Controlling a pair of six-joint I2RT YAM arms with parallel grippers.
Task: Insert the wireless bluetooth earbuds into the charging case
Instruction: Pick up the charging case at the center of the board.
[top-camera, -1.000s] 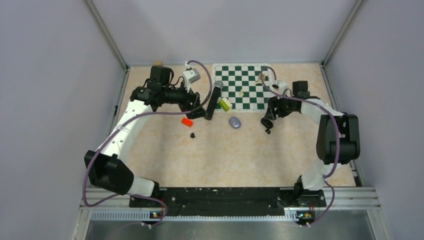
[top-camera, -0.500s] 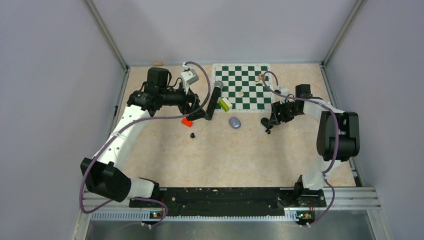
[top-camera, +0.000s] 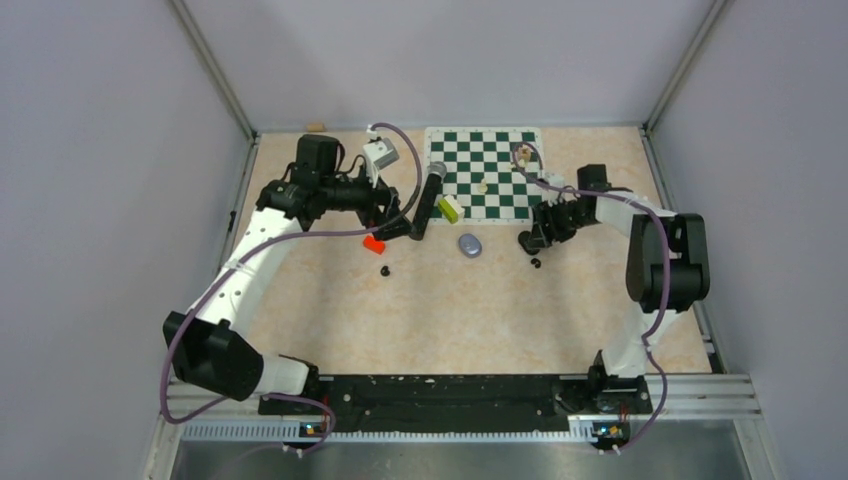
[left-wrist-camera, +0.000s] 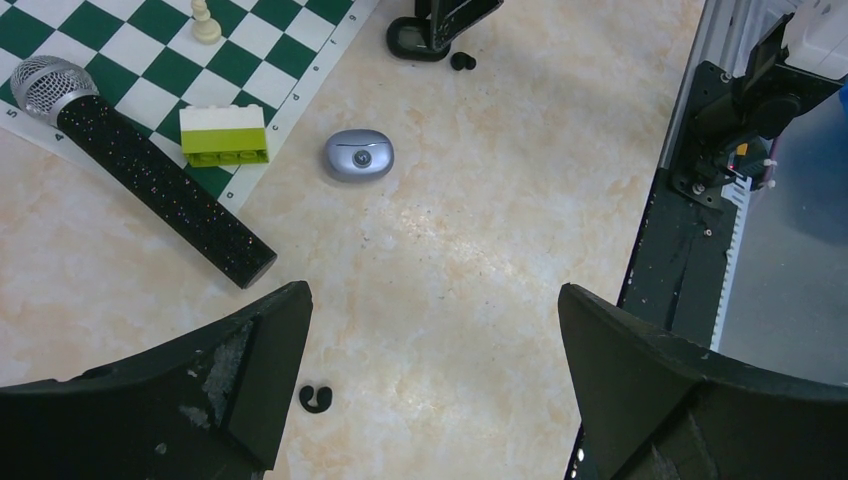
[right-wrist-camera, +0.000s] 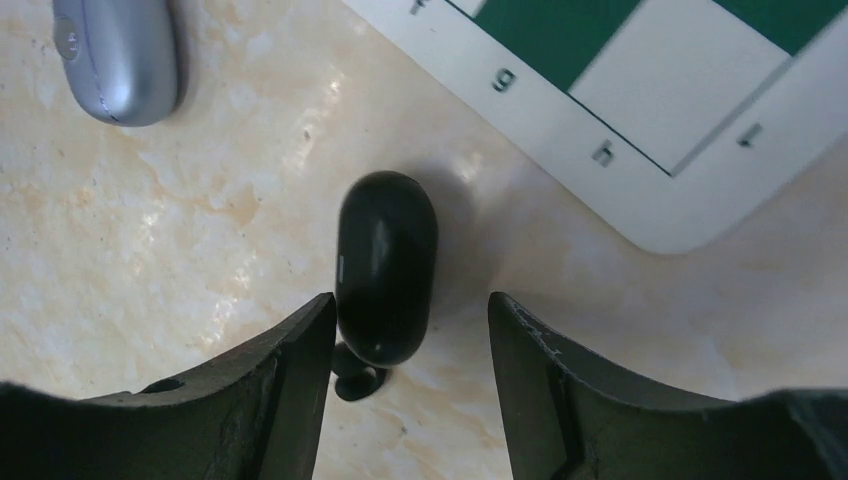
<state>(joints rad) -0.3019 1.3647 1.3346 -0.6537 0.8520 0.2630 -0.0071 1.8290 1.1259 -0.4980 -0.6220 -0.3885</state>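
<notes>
A glossy black oval charging case (right-wrist-camera: 387, 265) lies just off the chessboard corner. My right gripper (right-wrist-camera: 408, 310) is open, with its jaws on either side of the case's near end; it also shows in the top view (top-camera: 525, 240). One black earbud (right-wrist-camera: 358, 383) lies by the case, next to the left finger, and appears in the top view (top-camera: 536, 263). A second black earbud (left-wrist-camera: 315, 398) lies beside my open, empty left gripper (left-wrist-camera: 432, 300) and shows in the top view (top-camera: 385, 271). A pale purple-grey oval piece (left-wrist-camera: 358, 155) lies between the arms.
A black microphone (left-wrist-camera: 150, 180) and a green-and-white brick (left-wrist-camera: 224, 135) lie on the edge of the chessboard (top-camera: 490, 170). A red block (top-camera: 373, 243) sits by the left gripper (top-camera: 398, 228). Chess pieces (top-camera: 484, 184) stand on the board. A tan block (top-camera: 382, 153) lies at the back.
My right gripper has moved down, to around the black case. The left arm shifted a little at first and has since stayed still.
</notes>
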